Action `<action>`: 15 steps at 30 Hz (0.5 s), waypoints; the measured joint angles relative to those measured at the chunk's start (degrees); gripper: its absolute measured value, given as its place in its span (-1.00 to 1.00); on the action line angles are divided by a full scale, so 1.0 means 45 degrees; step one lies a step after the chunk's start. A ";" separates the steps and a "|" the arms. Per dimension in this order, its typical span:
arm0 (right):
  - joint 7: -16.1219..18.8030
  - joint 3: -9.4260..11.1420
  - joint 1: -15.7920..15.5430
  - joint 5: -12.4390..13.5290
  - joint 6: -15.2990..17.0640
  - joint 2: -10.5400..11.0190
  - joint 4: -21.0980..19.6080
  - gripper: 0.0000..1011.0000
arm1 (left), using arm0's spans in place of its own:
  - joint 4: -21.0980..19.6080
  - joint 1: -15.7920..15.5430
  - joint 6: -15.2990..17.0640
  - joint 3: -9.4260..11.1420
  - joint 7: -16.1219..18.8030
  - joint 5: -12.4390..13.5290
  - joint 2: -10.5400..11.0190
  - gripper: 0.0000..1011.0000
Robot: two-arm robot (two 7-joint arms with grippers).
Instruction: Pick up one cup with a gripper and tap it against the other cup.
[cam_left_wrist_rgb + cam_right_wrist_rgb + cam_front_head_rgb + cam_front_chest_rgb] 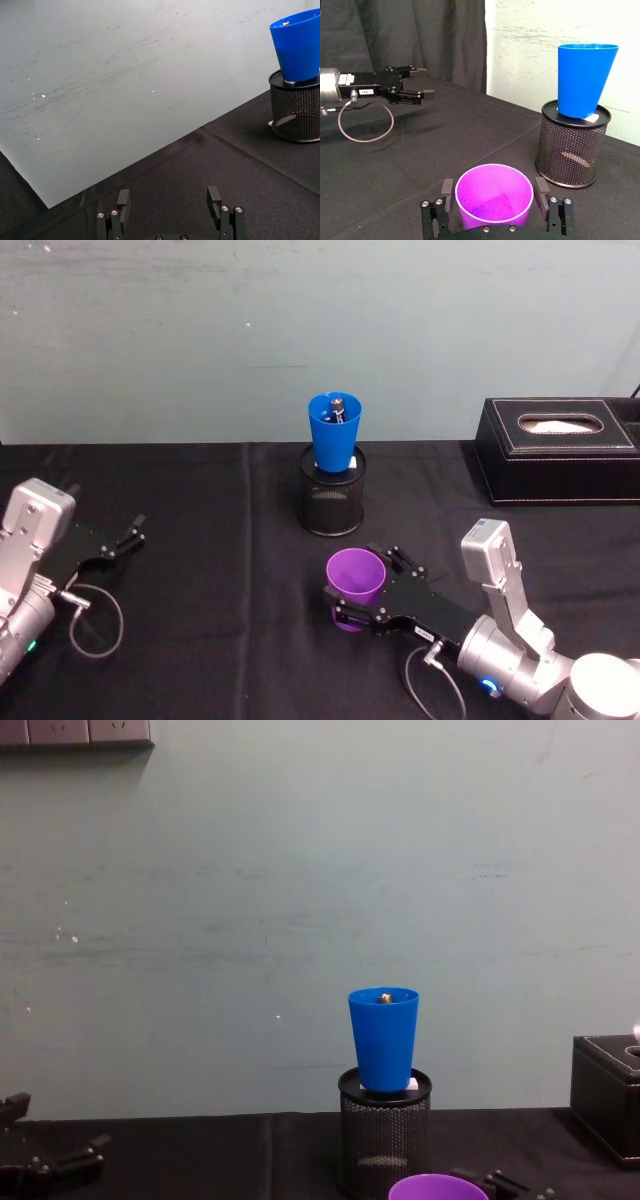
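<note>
The purple cup (pixel 355 575) stands upright near the table's front, just right of centre, and its rim also shows in the chest view (pixel 438 1187). My right gripper (pixel 365 585) is open around it, one finger on each side of the cup (pixel 494 195). The blue cup (pixel 333 435) rests upright on top of a black wire-mesh pen holder (pixel 332 500), behind the purple cup and apart from it. My left gripper (pixel 135 530) hangs open and idle above the cloth at the far left, with nothing between its fingers (pixel 123 200).
A black tissue box (pixel 555 450) sits at the back right. Black cloth (pixel 200 620) covers the table, and a pale green wall (pixel 300 330) stands behind it. A cable loop (pixel 95 625) hangs under the left arm.
</note>
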 joint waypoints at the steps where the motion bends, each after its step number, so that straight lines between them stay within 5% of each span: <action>1: 0.0027 0.0017 0.0000 -0.0016 -0.0001 -0.0018 0.0016 0.98 | 0.0000 -0.0001 0.0000 0.0000 0.0000 0.0000 0.0000 0.98; 15: 0.0144 0.0157 -0.0014 -0.0295 -0.0002 -0.0241 0.0198 0.98 | 0.0000 -0.0001 0.0000 0.0000 0.0000 0.0000 0.0000 0.98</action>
